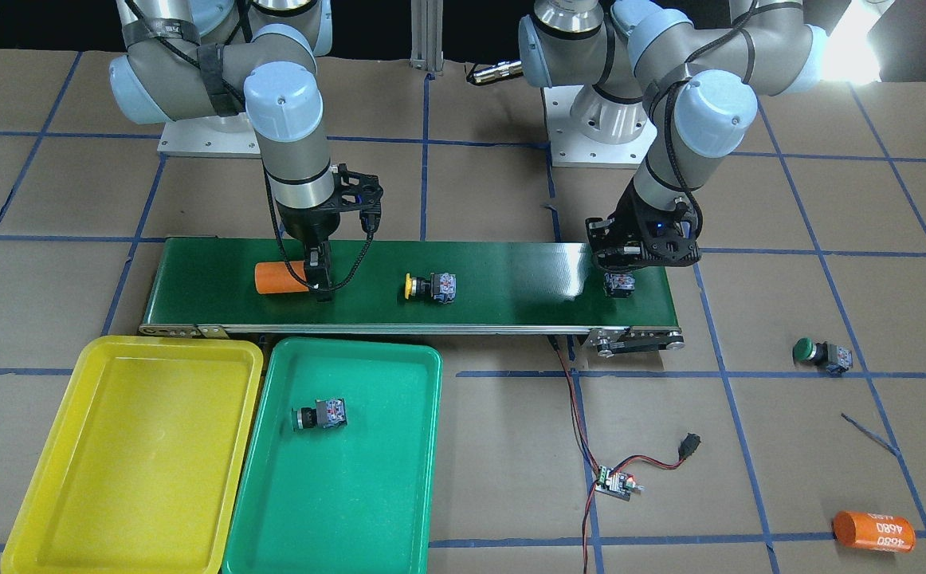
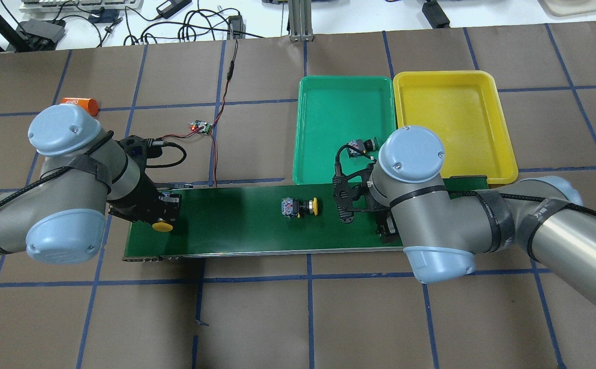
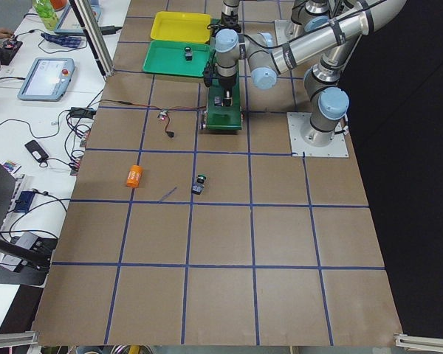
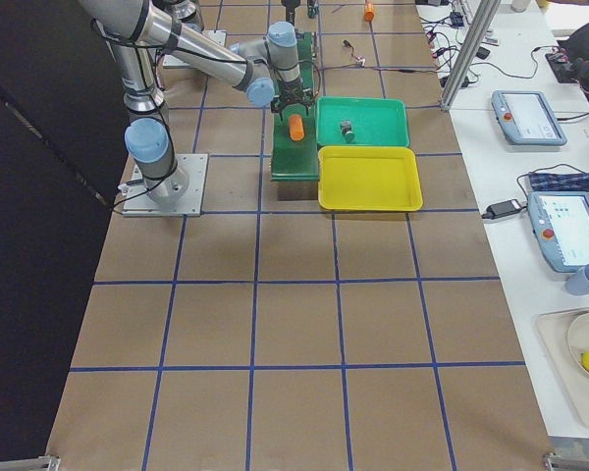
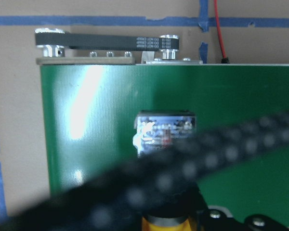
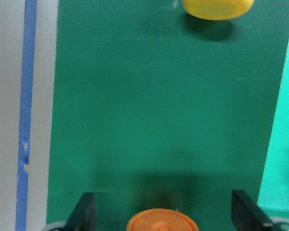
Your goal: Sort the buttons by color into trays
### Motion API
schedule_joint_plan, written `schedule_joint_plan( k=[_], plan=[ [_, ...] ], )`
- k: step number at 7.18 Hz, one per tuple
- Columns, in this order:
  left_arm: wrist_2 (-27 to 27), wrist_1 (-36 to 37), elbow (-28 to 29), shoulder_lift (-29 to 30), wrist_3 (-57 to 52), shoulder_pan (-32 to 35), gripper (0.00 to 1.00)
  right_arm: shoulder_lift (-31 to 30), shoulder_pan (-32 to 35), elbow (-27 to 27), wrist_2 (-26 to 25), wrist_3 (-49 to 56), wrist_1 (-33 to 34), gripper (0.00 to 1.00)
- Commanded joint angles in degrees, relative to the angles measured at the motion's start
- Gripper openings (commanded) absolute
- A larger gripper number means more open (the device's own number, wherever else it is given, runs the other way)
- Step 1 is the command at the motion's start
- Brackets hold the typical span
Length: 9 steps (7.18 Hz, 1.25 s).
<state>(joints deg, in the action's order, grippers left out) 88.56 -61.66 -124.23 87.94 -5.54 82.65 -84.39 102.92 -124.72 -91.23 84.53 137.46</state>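
On the dark-green belt (image 1: 511,271), one yellow button (image 1: 429,287) lies on its side at the middle. Another yellow button (image 2: 162,226) is at the belt's end under my left gripper (image 1: 622,271), whose jaws appear shut against it; a blurred cable hides much of it in the left wrist view. My right gripper (image 1: 319,283) stands open on the belt with the end of an orange cylinder (image 1: 280,277) between its fingers (image 6: 84,214). One green button (image 1: 319,415) lies in the green tray (image 1: 351,510). The yellow tray (image 1: 136,478) holds nothing. A second green button (image 1: 822,353) lies on the table.
A small circuit board (image 1: 616,482) with red-black wires lies in front of the belt. Another orange cylinder (image 1: 873,530) rests near the table's front corner on my left side. The two trays sit side by side against the belt's front edge.
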Motion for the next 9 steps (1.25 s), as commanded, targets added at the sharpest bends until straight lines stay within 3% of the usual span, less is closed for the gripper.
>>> schedule_joint_plan(
  k=[1,2,4,5,6,7,9],
  plan=[
    [0.0,0.5,-0.2,0.6,-0.6,1.5,0.88,-0.1,0.0,0.0,0.0,-0.1,0.0,1.0],
    [0.0,0.9,1.0,0.5,-0.5,1.5,1.0,-0.1,0.0,0.0,0.0,0.0,0.0,1.0],
    [2.1,-5.1,10.7,1.7,-1.7,-4.1,1.0,0.0,0.0,0.0,0.0,-0.1,0.1,1.0],
    [6.5,-5.7,15.0,5.4,-12.3,-11.1,1.0,0.0,0.0,-0.1,0.0,-0.1,0.0,1.0],
    [7.3,-5.1,17.9,10.0,-23.4,-17.9,1.0,0.0,0.0,-0.1,0.0,-0.1,0.0,1.0],
    [7.0,-4.5,19.6,13.4,-27.2,-23.4,1.0,0.0,0.1,0.1,0.3,-1.2,0.2,1.0],
    [6.9,-1.0,23.2,19.9,-38.8,-28.9,1.0,2.5,0.2,2.2,0.3,-4.5,0.1,1.0]
  ],
)
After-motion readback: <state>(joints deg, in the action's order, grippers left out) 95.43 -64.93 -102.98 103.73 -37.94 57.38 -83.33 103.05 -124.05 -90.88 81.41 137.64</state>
